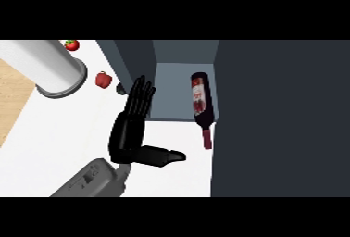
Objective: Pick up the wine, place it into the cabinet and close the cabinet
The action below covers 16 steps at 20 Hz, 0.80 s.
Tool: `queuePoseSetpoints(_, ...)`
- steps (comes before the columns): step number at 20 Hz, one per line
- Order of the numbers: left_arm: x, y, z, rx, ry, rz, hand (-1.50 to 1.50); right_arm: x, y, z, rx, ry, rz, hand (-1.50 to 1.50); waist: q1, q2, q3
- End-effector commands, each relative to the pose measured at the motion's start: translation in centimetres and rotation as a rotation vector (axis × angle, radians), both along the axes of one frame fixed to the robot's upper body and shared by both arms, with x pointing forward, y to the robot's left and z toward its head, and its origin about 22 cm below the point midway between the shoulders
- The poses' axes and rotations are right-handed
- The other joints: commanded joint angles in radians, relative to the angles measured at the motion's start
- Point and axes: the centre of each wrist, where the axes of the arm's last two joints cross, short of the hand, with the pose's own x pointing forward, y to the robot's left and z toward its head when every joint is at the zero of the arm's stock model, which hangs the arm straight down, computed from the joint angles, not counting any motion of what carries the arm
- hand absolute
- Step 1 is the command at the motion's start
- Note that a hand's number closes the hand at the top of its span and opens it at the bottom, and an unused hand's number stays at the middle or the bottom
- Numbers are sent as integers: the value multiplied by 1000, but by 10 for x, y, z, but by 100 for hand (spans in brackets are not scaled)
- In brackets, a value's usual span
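Note:
A dark red wine bottle (199, 98) with a red label lies on its side in the open grey cabinet (171, 90). Its base points inward and its neck reaches out over the white counter. My left hand (131, 125) is to the bottle's left, apart from it. The fingers are straight and point toward the cabinet's left wall, the thumb sticks out to the right, and the hand holds nothing. A wide dark panel (280, 115) fills the view just right of the bottle; whether it is the cabinet's door I cannot tell. My right hand does not show.
A tall white cylinder (48, 65) on a grey base stands at the back left. Behind it sits a small red fruit (71, 45). A red pepper (103, 79) and a small dark object (121, 89) lie near the cabinet's left wall. A wooden strip (10, 97) borders the white counter (61, 134).

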Motion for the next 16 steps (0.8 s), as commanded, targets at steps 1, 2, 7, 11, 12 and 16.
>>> queuePoseSetpoints(1, -45, 9, 21, -10, -3, -13, -150, 17, 11, -1, -16, 1, -5, -150, -2, 4, 0)
queuePoseSetpoints(2, -49, 17, 29, -34, -3, -1, -150, -4, -1, 8, -7, -19, -3, -150, -11, 3, 0)
queuePoseSetpoints(7, -79, 19, 41, -48, 22, -13, -150, 3, 2, 6, -49, -1, 47, 150, -15, 6, 0)
queuePoseSetpoints(11, -87, 33, 47, -15, -10, 52, -150, -1, 0, 7, -215, -12, 157, 150, -12, 5, 0)
queuePoseSetpoints(12, -96, 37, 51, -18, -20, 57, -150, -5, 8, 3, -206, -16, 202, 150, -10, 4, 0)
queuePoseSetpoints(16, -95, 62, 52, -5, -16, 133, -150, -25, 18, 10, -306, 31, 354, 150, -14, 4, -1)
